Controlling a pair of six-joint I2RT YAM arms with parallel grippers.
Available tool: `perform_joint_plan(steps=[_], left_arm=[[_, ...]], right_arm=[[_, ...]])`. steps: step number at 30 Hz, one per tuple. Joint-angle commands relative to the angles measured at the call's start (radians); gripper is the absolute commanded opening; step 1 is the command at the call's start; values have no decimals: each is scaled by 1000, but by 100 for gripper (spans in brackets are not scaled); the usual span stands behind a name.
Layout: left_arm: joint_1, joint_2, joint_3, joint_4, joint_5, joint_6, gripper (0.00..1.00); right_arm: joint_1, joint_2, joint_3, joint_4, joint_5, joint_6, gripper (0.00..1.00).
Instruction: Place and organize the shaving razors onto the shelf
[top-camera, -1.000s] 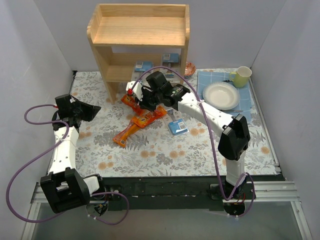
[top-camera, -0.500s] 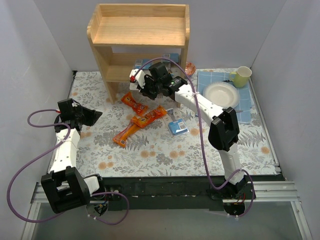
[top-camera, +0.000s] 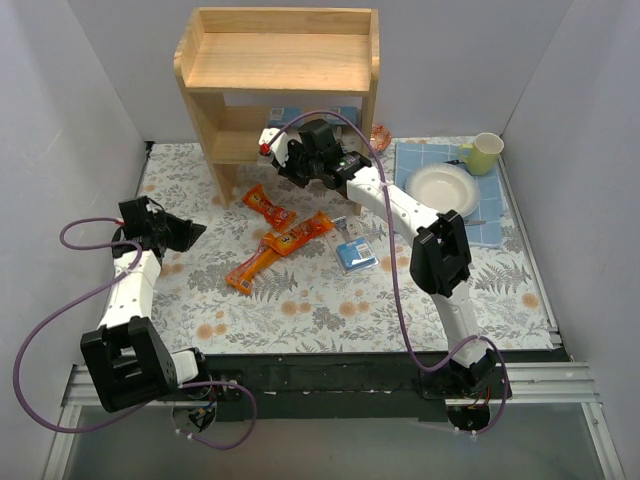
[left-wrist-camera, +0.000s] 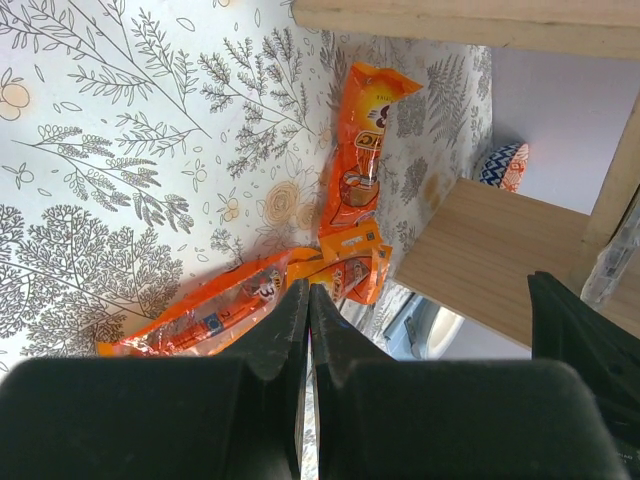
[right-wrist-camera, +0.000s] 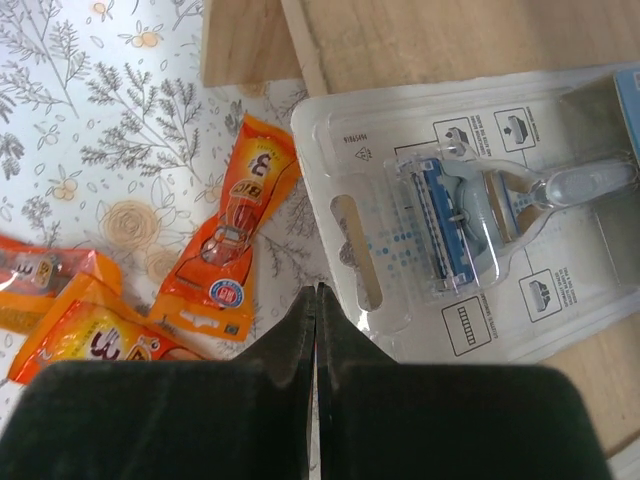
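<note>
Top external view: a table (top-camera: 330, 300) under a flowered cloth fills the floor of the booth, and at its far edge stands the wooden shelf (top-camera: 280, 60), two tiers with raised sides. The right arm reaches long across the table to the lower tier, and the right gripper (top-camera: 268, 144) sits at that tier's front edge with its fingers pressed together on nothing. The left arm is folded over the left side of the cloth, well apart from the shelf; the left gripper (top-camera: 195, 232) hovers there, its fingers likewise together and empty, as the left wrist view confirms. A blue mat (top-camera: 500, 225) lies at the far right with a white plate (top-camera: 442, 190) on it and a pale green cup (top-camera: 484, 153) at its far corner. Three orange snack packets (top-camera: 268, 208) lie scattered on the cloth in front of the shelf. One razor pack (top-camera: 356, 254) lies flat on the cloth to the right of the packets. In the right wrist view a second pack (right-wrist-camera: 470, 230) lies on the lower tier's board, its whole front end hanging out over the cloth, just beside the closed fingertips; whether they touch it I cannot tell. The blue card of a third pack (top-camera: 345, 113) shows farther back on the same tier.
</note>
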Motion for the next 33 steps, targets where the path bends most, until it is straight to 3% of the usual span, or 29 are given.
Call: perform_joint_plan(steps=[1, 5, 7, 8, 10, 12, 13, 14, 16, 18, 20, 22, 27, 32, 33], left_arm=[[8, 14, 37, 35, 10, 16, 0], [8, 37, 42, 47, 22, 16, 2], [8, 48, 42, 72, 46, 22, 10], [9, 53, 43, 86, 57, 28, 20], [8, 71, 54, 178, 141, 87, 52], [6, 82, 83, 280, 189, 146, 58], [3, 86, 120, 302, 191, 199, 63], [-4, 88, 143, 328, 186, 232, 66], [-14, 83, 169, 415, 169, 301, 69], [-15, 85, 192, 539, 171, 367, 72], [-21, 109, 235, 599, 188, 422, 75], [-32, 134, 266, 695, 195, 454, 75], [-118, 255, 428, 724, 137, 580, 77], [-218, 336, 522, 730, 61, 686, 73], [-230, 353, 531, 733, 22, 706, 67]], right_arm=[[-4, 31, 77, 113, -4, -14, 1], [-3, 54, 101, 104, -6, -25, 1], [-4, 41, 87, 98, -1, -26, 1], [-4, 19, 66, 83, -1, -28, 1], [-4, -21, 32, 49, -22, -25, 1], [-3, -129, -77, -12, -67, -19, 6], [-3, -178, -127, -23, -82, -16, 12], [-3, -292, -199, -19, -90, 4, 25], [-3, -417, -425, 17, -88, 30, 37], [-1, -593, -615, 61, -64, 52, 63], [-3, -731, -703, 89, -15, 70, 75], [-10, -802, -801, 133, 120, 115, 76], [-72, -954, -959, 320, 419, 213, 84], [-130, -893, -932, 449, 501, 251, 86], [-156, -879, -921, 474, 514, 262, 86]])
